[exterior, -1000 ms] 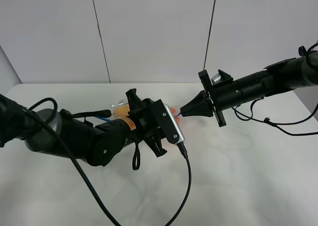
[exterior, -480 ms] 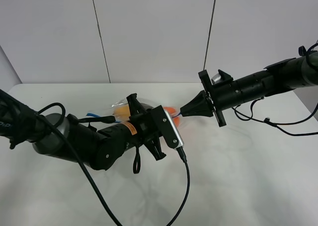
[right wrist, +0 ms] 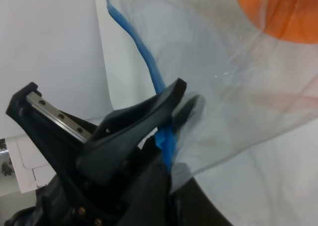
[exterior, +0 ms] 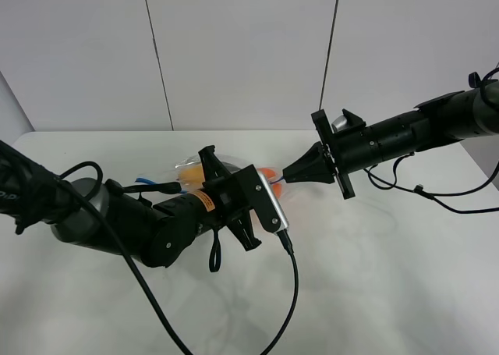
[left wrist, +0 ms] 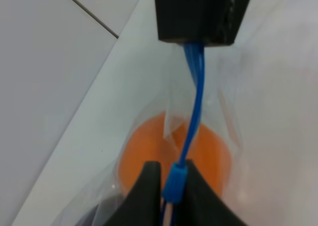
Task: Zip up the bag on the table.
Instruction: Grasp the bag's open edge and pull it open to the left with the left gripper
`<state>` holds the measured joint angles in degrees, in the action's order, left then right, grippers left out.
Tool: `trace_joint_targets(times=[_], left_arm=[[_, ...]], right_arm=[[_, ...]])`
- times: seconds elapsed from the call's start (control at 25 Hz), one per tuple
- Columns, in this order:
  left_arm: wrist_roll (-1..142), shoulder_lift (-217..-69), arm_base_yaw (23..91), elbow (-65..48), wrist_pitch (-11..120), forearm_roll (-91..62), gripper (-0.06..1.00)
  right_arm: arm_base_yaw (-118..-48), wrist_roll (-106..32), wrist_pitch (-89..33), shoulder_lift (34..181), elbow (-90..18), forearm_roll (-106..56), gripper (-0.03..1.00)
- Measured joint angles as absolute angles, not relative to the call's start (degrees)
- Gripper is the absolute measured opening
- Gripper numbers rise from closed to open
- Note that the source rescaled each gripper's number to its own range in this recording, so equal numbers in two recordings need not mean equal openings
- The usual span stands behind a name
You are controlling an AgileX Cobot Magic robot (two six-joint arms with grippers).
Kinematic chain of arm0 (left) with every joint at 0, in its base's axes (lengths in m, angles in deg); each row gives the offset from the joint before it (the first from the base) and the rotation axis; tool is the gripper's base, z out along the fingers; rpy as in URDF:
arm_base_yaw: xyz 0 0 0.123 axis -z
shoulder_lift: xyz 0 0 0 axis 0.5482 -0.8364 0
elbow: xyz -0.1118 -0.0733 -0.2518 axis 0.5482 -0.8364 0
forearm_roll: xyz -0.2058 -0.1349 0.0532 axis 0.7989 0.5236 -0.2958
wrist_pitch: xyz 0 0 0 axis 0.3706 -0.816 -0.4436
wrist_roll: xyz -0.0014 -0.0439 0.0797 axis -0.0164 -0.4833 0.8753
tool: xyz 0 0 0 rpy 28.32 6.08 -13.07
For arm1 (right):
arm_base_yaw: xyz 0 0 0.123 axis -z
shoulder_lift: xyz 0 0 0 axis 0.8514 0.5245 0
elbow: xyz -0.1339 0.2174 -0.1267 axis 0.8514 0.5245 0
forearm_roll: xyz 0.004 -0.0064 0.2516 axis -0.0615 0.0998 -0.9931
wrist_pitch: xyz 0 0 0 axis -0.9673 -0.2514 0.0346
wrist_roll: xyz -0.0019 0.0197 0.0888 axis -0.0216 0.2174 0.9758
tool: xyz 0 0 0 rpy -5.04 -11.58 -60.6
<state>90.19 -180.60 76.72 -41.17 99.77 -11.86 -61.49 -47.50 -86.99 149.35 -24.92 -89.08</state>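
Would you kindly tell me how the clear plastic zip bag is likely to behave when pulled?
The clear plastic zip bag will probably be floppy: its film wrinkles around the round orange object. The thin blue zip strip bows between the left gripper and right gripper, so it likely needs tension. The object may roll and shift the weight.

White wall panels (exterior: 242, 51), dark vert. seams (exterior: 157, 55), bkgd

Left claw (left wrist: 172, 176) closed on the zip strip (left wrist: 197, 97) (more orange (exterior: 265, 172) showing).
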Motion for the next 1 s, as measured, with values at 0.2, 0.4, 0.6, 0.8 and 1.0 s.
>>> trace_joint_targets(times=[0.2, 0.4, 0.6, 0.8, 1.0], left_arm=[[90.19, -180.64, 76.72, -41.17, 99.77, -11.86, 0.0], [90.19, -180.64, 76.72, -41.17, 99.77, -11.86, 0.0], [90.3, -180.5, 76.72, -41.28, 99.77, -11.86, 0.01], [90.34, -179.08, 76.72, -42.62, 99.87, -11.86, 0.17], [90.34, -178.94, 76.72, -43.24, 99.81, -11.91, 0.26]], right_arm=[[-61.49, -47.5, -86.99, 149.35, -24.92, -89.13, 0.0], [-61.49, -47.5, -86.99, 149.35, -24.92, -89.13, 0.0], [-61.49, -47.5, -87.05, 149.35, -24.92, -89.13, 0.0], [-61.49, -47.5, -87.06, 149.35, -24.92, -89.19, 0.0], [-61.49, -47.5, -87.06, 149.35, -24.92, -89.12, 0.0]])
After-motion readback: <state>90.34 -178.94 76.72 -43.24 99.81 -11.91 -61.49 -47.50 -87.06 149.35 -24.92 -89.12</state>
